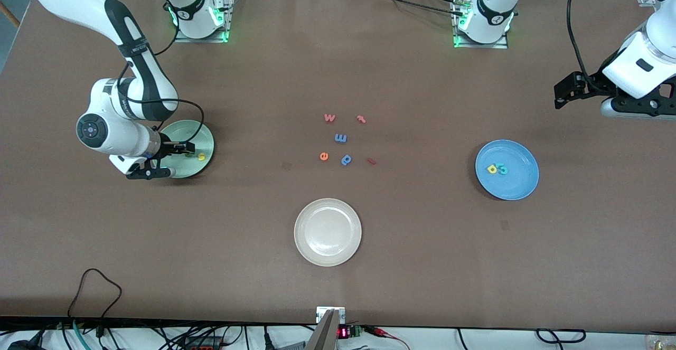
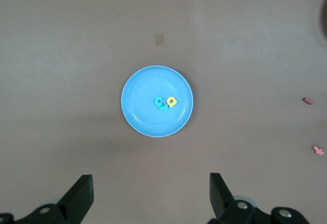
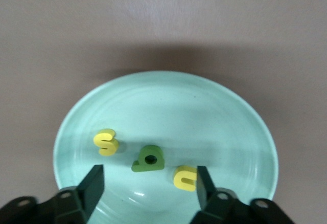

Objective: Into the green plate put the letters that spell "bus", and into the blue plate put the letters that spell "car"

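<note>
Even, bright overhead light; the table [image 1: 338, 75] looks matte, without glare. A soft shadow edges the green plate [image 3: 168, 106]. Wrist views look slightly soft.

The table [image 1: 369, 65] is a matt brown surface, the green plate [image 3: 214, 111], blue plate [image 2: 140, 88] and cream-white plate [image 1: 327, 232] look smooth and softly glossy, the small letters [image 3: 148, 159] look matt and foam-like, and the arms' shells shine like white plastic.
</note>
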Robot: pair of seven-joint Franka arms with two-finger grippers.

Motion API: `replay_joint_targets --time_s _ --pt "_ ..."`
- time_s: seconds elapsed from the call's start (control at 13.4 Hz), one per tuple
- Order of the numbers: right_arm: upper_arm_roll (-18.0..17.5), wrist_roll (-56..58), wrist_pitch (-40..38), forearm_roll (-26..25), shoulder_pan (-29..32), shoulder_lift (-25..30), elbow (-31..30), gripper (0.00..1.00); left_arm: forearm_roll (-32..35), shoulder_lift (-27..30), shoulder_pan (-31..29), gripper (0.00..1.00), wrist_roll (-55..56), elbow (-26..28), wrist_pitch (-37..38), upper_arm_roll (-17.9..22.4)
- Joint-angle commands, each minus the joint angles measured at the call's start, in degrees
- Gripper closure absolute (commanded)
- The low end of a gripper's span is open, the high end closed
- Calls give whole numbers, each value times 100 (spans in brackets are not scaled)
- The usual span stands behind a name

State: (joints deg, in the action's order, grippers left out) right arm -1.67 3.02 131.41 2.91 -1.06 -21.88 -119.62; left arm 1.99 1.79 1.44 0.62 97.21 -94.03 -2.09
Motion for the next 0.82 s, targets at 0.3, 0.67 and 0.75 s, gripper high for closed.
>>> replay_joint_targets --time_s 0.3,0.67,0.75 --pt "-62 41 -2625 -63 53 877 2009 0 -128 58 58 0 -150 -35 95 86" --pt "53 50 -3690 -441 36 1457 2864 0 -128 58 67 0 -150 -35 86 86" --pt "61 41 -3858 -450 27 1580 2935 0 -128 58 67 0 -150 -35 86 86"
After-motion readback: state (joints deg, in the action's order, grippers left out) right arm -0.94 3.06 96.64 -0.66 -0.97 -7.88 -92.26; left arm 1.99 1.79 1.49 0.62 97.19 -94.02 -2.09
